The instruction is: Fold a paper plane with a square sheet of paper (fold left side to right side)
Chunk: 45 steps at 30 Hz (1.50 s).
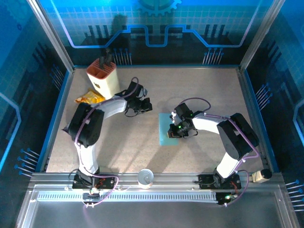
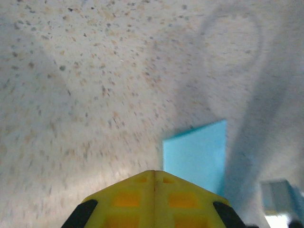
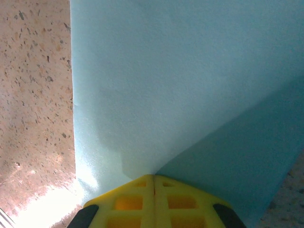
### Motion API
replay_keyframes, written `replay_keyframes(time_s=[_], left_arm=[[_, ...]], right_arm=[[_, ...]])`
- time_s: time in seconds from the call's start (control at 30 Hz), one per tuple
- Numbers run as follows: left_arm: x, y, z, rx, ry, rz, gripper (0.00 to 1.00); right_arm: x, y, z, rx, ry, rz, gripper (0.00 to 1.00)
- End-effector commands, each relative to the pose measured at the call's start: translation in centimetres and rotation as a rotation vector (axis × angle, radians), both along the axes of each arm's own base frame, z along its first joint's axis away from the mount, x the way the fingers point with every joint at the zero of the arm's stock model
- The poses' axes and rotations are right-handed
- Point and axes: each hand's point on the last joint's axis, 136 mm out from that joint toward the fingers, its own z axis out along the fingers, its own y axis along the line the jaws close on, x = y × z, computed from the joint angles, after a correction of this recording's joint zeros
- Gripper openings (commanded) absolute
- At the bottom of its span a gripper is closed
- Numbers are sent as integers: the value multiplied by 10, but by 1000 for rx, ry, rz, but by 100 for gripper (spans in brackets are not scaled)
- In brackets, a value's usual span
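Where the speckled table (image 1: pixel 142 156) fills the enclosure, blue-lit transparent walls (image 1: pixel 156 28) close it on the far side and both flanks. Both arms are bolted to the near rail. The left arm (image 1: pixel 88 126) bends up and to the right across the left half of the table, and the right arm (image 1: pixel 235 133) bends left toward the centre.

A cream knife block (image 1: pixel 102 76) stands upright in the far left corner, dark handles protruding from its top. The square sheet of paper (image 1: pixel 165 134) lies near the middle of the table, well apart from the block. In the top view its right part is covered by the right wrist. A yellow snack packet (image 1: pixel 89 98) lies just in front of the block, beside the left arm's upper link. A small white round object (image 1: pixel 146 177) sits on the near rail between the two bases.

The left gripper (image 1: pixel 144 105) is left of the sheet and apart from it. In its wrist view the yellow fingers (image 2: pixel 128 197) are pressed together with nothing between them, and the sheet (image 2: pixel 194 154) lies ahead and to the right.

The right gripper (image 1: pixel 176 130) is over the sheet. Its fingers (image 3: pixel 128 202) are closed tip to tip against the blue surface (image 3: pixel 166 85). A darker band runs diagonally from the tips toward the right edge, and it cannot be told whether this is shadow or a raised flap.
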Motion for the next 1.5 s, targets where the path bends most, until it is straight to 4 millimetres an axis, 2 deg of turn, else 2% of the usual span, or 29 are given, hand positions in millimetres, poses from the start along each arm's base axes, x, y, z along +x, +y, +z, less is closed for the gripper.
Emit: replay_keyframes(time_s=[0.0,0.07,0.17,0.4,0.77,1.0,1.17,1.27,1.3,1.4,1.47], left_arm=[[-23,2,9,3,-12,-8,0],[-38,-2,5,0,8,-18,0],[-54,-19,-1,-19,29,-48,0],[-67,-49,-24,28,72,-107,0],[-72,-61,-54,97,121,-155,0],[-75,-53,-68,164,141,-149,0],[-80,-46,-76,198,153,-145,0],[-83,-45,-79,194,155,-149,0],[-84,-46,-79,189,155,-153,0],[-86,-47,-77,174,151,-162,0],[-87,-48,-75,168,144,-165,0]], right_arm=[[-18,-16,-27,-103,85,-16,0],[-16,-12,-27,-90,84,-14,0],[-16,-9,-28,-91,91,-8,0],[-17,-11,-31,-107,96,-13,0],[-19,-11,-33,-114,100,-6,0],[-19,-11,-30,-110,96,-2,0],[-12,1,-12,-47,69,-1,10],[-7,7,8,2,30,-5,20],[1,12,23,27,-5,-4,24],[6,2,43,45,-35,-12,33],[4,-9,49,45,-28,-18,36]])
